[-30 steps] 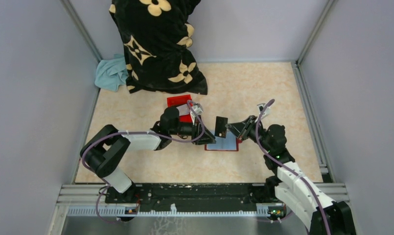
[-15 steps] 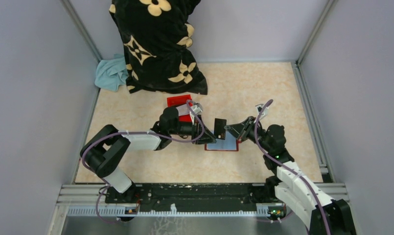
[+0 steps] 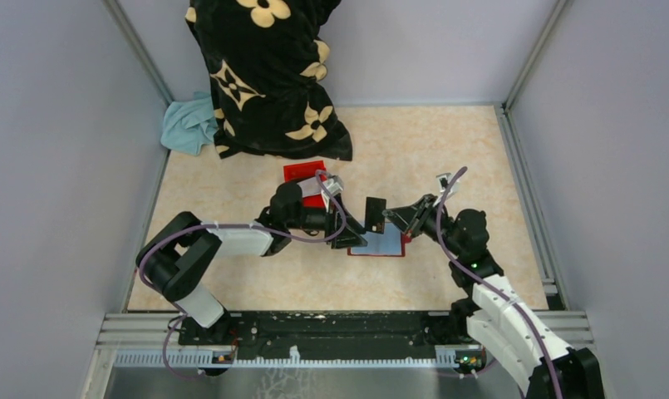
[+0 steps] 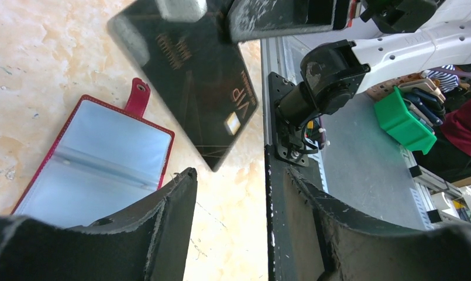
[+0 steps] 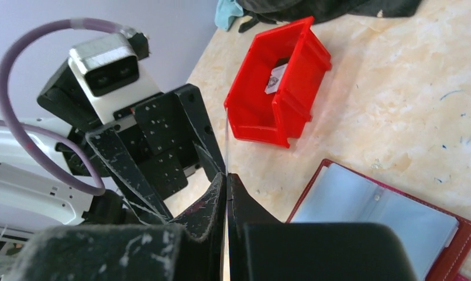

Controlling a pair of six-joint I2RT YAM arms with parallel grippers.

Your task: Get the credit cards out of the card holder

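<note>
The right hand (image 5: pixel 227 178) pinched a thin black plastic credit card (image 4: pixel 192 88) by one edge, likely stiff, light and slippery, while the left hand (image 4: pixel 233 175) gaped empty just beside it.

Left gripper (image 4: pixel 230 175) spread wide, facing the tightly closed right gripper (image 5: pixel 227 178).

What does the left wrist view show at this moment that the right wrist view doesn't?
Left wrist only: the flat face of the black card with its VIP lettering, and a green bin beyond the table. Right wrist only: the red bin, and the card merely as a thin edge in the shut right pincer. Both: the open card holder lying on the table, its clear sleeves up, and the left pincer open, empty.
</note>
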